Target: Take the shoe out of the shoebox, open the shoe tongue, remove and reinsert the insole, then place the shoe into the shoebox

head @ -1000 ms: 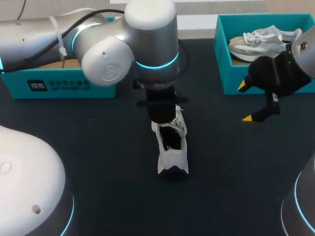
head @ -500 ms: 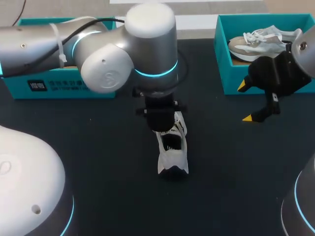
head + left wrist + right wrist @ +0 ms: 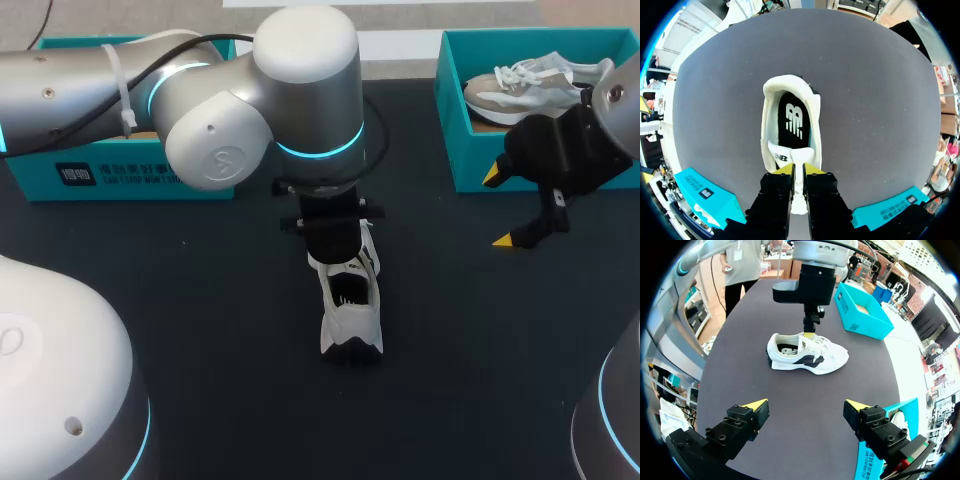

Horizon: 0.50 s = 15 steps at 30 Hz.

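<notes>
Matte dark counter (image 3: pixel 180 300), viewed from above between the arms. White shoe (image 3: pixel 350 315) with dark side panels stands upright mid-counter. Left jaws are clenched on the soft, padded tongue (image 3: pixel 785 152), and the flat black insole (image 3: pixel 794 117) shows in the opening. Right jaws are released, hovering beside the stiff teal shoebox (image 3: pixel 470 150). Advisable, in my judgement: draw the tongue forward gently without tipping the light shoe, leaving the right jaws room to pinch the insole's heel edge
</notes>
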Motion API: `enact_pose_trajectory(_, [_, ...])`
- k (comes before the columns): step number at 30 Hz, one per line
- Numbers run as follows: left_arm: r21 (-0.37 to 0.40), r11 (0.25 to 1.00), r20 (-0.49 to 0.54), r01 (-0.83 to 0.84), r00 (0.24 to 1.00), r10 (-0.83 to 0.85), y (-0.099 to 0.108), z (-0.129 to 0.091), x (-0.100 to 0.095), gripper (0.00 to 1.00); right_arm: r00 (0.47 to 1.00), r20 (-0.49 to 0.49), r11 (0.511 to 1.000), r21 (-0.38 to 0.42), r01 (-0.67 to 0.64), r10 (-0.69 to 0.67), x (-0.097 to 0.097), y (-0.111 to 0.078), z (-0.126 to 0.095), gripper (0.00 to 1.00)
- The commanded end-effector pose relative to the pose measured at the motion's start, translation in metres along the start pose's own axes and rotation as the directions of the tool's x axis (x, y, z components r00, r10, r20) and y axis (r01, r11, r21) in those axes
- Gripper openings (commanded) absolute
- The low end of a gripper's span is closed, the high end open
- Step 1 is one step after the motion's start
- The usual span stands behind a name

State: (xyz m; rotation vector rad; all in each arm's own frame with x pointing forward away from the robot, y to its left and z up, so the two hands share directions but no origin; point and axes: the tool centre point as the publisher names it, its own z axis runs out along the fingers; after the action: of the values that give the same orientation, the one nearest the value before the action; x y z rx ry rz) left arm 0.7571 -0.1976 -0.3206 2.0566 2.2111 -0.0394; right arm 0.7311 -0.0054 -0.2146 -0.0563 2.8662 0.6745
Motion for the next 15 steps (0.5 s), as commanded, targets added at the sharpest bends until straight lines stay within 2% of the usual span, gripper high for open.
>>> enact_pose_trajectory(1, [0.010, 1.000, -0.006, 0.003, 1.000, -0.003, 0.001, 0.017, 0.000, 0.12, 1.000, 0.000, 1.000, 0.005, -0.001, 0.001, 0.000, 0.001, 0.002, 1.00])
enact_pose_trajectory(4, [0.014, 1.000, -0.015, 0.008, 1.000, -0.008, -0.003, 0.024, 0.004, 0.16, 1.000, 0.000, 1.000, 0.005, -0.001, 0.001, 0.000, 0.001, 0.002, 1.00])
enact_pose_trajectory(9, [0.031, 0.999, -0.014, 0.016, 1.000, -0.015, -0.011, 0.026, 0.014, 0.16, 1.000, 0.000, 1.000, 0.005, -0.001, 0.001, 0.000, 0.001, 0.002, 1.00])
enact_pose_trajectory(15, [0.041, 0.998, -0.003, 0.047, 0.999, -0.047, -0.015, 0.005, 0.020, 0.19, 1.000, 0.000, 1.000, 0.005, -0.001, 0.001, 0.000, 0.001, 0.002, 1.00])
